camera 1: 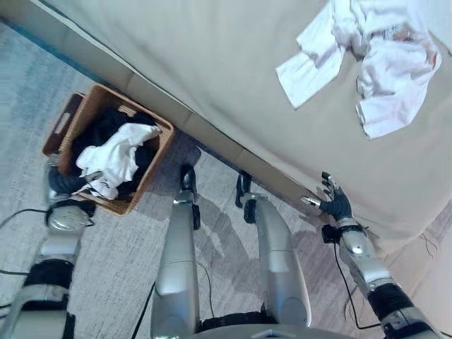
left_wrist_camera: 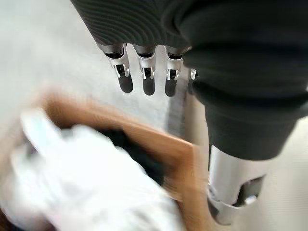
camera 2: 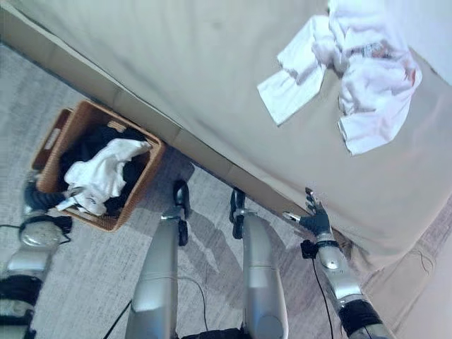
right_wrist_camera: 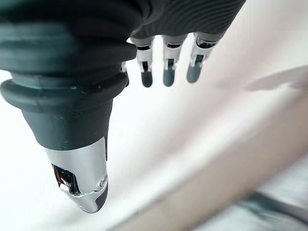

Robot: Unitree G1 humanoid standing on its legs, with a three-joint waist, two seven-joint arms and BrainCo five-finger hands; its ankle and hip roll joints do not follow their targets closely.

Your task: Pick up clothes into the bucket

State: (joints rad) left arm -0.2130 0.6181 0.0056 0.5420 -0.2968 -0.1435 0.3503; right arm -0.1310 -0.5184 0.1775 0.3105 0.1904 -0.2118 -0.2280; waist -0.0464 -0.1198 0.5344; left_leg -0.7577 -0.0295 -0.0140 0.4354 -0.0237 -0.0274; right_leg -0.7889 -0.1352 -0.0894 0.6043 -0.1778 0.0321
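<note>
White clothes (camera 1: 374,67) lie crumpled on the bed (camera 1: 212,63); a basket (camera 1: 159,152) stands on the floor beside it.

The clothes are white with faint reddish marks, one sleeve spread flat. The basket holds dark and white garments (camera 1: 113,159). The left hand (left_wrist_camera: 144,72) hangs over the basket, fingers straight, holding nothing. The right hand (camera 1: 335,201) is at the bed's edge, fingers spread, empty.

One basket (camera 1: 159,152), two white garments (camera 1: 381,67)

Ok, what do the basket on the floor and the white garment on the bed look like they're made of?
The basket looks like woven wicker or rattan: brown, matte, with a ribbed weave on its walls. The white garment looks like soft, thin fabric, maybe cotton: it lies crumpled in loose folds.
</note>
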